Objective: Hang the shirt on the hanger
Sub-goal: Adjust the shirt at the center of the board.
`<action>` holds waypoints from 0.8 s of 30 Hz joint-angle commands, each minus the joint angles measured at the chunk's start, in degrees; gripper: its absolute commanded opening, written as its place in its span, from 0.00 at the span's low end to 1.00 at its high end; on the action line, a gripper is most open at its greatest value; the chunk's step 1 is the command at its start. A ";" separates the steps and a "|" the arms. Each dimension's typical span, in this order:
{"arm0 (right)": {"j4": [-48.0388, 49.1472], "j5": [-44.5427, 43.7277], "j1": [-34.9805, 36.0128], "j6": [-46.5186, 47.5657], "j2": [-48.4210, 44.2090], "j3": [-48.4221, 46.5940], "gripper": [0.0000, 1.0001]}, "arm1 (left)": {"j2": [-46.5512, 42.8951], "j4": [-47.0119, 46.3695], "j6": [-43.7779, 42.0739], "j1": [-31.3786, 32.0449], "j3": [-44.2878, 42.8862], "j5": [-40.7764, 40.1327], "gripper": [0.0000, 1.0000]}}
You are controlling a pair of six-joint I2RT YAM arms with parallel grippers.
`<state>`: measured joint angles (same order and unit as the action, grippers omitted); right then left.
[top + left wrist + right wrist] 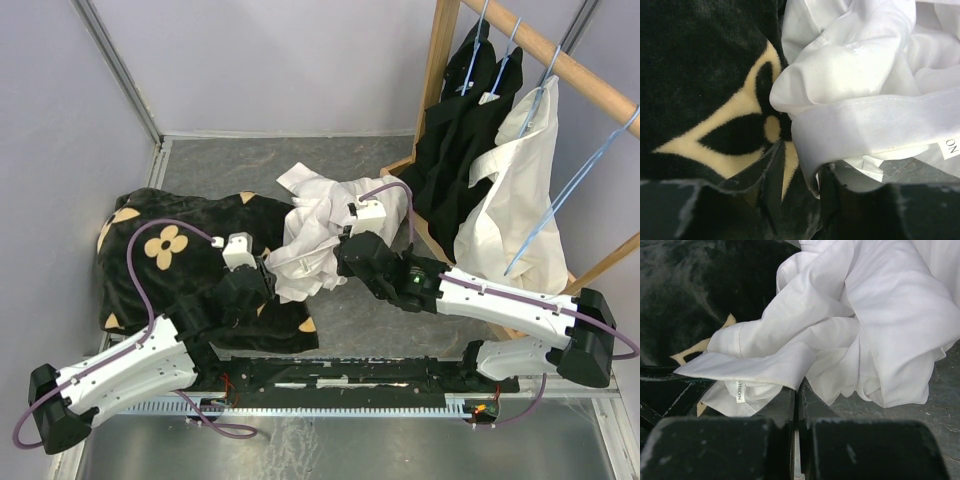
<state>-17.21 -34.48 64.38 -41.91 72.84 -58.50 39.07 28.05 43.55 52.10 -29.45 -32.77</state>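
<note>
**Right jaws pinching the shirt (315,235), left jaws closing on it**

Your left jaws are nearly closed on a folded edge of the shirt. In the left wrist view the white band drops into the narrow gap between the two black fingers (765,192), and the cloth lies against the right finger, with open space to the left one. The black cloth with tan flowers (705,75) lies right under and beside those jaws.

Your right jaws are pressed almost together. Only a sliver of white fabric shows between them in the right wrist view. A fold of the shirt runs straight into their tips, and a small label (740,390) sits just left of them.

From above, the shirt lies crumpled in the middle of the bench (230,160). Its left side overlaps the flowered cloth, and your two arms meet it from either side.

The hanger (578,180), light-blue wire, hangs on the wooden rack (434,70) at the right, well apart from the shirt. It hangs beside the black shirts (450,130) and a white garment (510,210).
</note>
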 commanded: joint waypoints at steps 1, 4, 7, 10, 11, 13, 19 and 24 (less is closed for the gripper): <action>1.14 -1.13 -0.02 0.56 -0.81 -1.83 0.01 | 0.90 -6.38 3.29 -0.13 1.24 -0.45 0.33; 1.26 -0.71 0.00 2.71 -1.73 -1.39 0.01 | 2.15 -6.93 2.84 -0.07 0.09 0.18 0.21; -0.89 -0.71 -0.01 7.44 -2.00 -3.65 0.00 | 3.52 -4.89 -0.08 -0.19 -4.09 -4.58 0.12; -4.29 -2.74 -0.06 12.48 -1.91 -7.95 0.00 | 7.45 -1.08 -5.47 -0.17 -12.71 -9.82 0.10; -4.86 -3.35 -0.08 14.35 -1.91 -10.07 0.00 | 9.16 -0.34 -7.80 -0.15 -15.89 -11.71 0.09; -5.39 -4.37 -0.21 18.34 -1.91 -13.44 0.00 | 11.41 -0.28 -13.38 -0.23 -21.82 -13.44 0.03; -5.27 -9.27 -0.21 32.18 -0.55 -26.93 0.00 | 15.35 -6.89 -29.11 -0.25 -40.80 -11.97 0.03; -1.73 -12.18 -0.17 46.34 2.91 -42.54 0.00 | 21.34 -12.89 -41.75 -0.26 -58.08 -8.79 0.03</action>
<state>-24.47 -42.11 64.34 -10.37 73.87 -88.60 57.10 23.83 16.49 52.10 -75.77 -42.35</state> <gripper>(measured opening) 0.012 0.060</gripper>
